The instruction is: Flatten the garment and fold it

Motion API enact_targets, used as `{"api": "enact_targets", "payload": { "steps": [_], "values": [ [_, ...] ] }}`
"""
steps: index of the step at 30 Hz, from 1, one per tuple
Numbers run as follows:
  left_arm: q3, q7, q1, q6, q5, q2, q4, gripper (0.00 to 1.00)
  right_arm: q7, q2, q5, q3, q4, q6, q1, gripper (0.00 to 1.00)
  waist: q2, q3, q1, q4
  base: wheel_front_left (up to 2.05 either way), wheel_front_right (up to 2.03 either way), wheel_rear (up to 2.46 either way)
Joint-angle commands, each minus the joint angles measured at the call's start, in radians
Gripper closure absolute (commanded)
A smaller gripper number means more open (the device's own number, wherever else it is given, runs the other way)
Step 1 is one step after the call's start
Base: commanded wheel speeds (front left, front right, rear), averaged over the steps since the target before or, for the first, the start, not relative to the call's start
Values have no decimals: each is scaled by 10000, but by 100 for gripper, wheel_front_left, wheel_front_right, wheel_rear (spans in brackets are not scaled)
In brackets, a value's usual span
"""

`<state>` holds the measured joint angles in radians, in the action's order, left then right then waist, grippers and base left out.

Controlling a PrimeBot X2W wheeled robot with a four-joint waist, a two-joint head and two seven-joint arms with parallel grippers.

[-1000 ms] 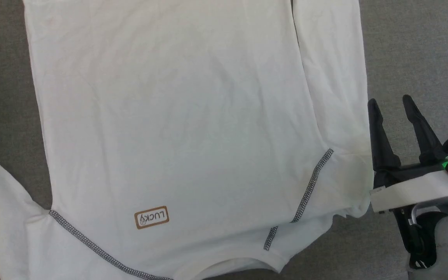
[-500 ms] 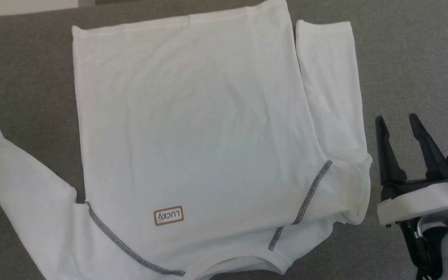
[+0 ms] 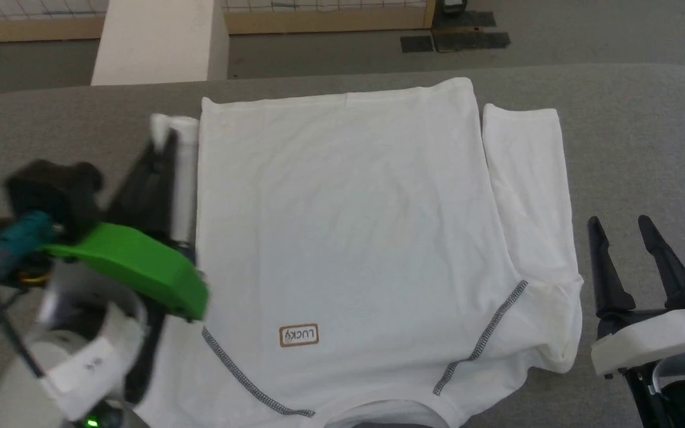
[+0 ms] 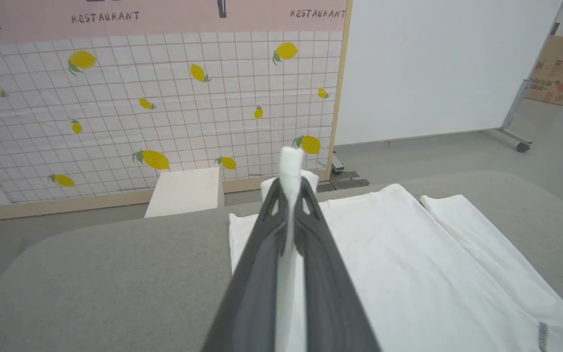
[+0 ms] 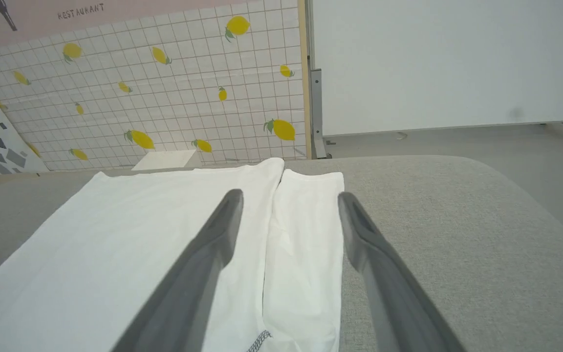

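Note:
The white garment [image 3: 348, 226] lies flat on the grey table [image 3: 646, 131], collar toward me, with dark zigzag seams and a small brown label. Its right sleeve [image 3: 527, 178] lies straight along the body. My left gripper [image 3: 164, 148] is shut on the left sleeve [image 3: 181, 128], holding it above the table beside the body's left edge. In the left wrist view the cuff [image 4: 291, 156] sticks out past the closed gripper [image 4: 289, 183]. My right gripper [image 3: 619, 223] stands open just right of the right sleeve, empty. In the right wrist view this gripper [image 5: 290, 195] points along that sleeve [image 5: 306, 234].
A white rectangular box [image 3: 158, 41] stands on the floor beyond the table's far edge. Behind it is a lemon-patterned wall panel [image 4: 164, 98] and a white board [image 4: 447, 63]. Bare grey table surface lies on both sides of the garment.
The head camera has tilted up, showing the table's far edge. My left gripper has shut on the left sleeve and come into view, carrying it to the body's left edge. The right gripper stays open.

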<state>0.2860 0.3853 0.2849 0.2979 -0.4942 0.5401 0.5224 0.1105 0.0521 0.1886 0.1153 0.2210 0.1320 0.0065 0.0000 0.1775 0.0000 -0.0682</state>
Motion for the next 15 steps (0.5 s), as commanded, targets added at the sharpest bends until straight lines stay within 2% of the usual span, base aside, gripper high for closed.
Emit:
{"api": "enact_targets", "payload": {
  "steps": [1,4,9,15],
  "values": [
    [545,-62,94,-177,-39,-491,-88,100,49,-18,57,7,74,-13,114,0,0,-367,0,381,0,0,0],
    [1692,-163,410,-574,-202,-1407,-739,100,132,-18,76,-35,137,-13,110,0,0,-365,0,401,0,0,0],
    [3324,-425,1053,-1448,-553,-2966,-2755,100,207,-18,167,-198,213,-13,79,0,0,-210,0,219,0,0,0],
    [4563,-685,1785,-2282,-454,-4120,-5479,100,196,-18,282,-249,155,-13,69,0,0,157,0,-159,0,0,0]
  ]
}}
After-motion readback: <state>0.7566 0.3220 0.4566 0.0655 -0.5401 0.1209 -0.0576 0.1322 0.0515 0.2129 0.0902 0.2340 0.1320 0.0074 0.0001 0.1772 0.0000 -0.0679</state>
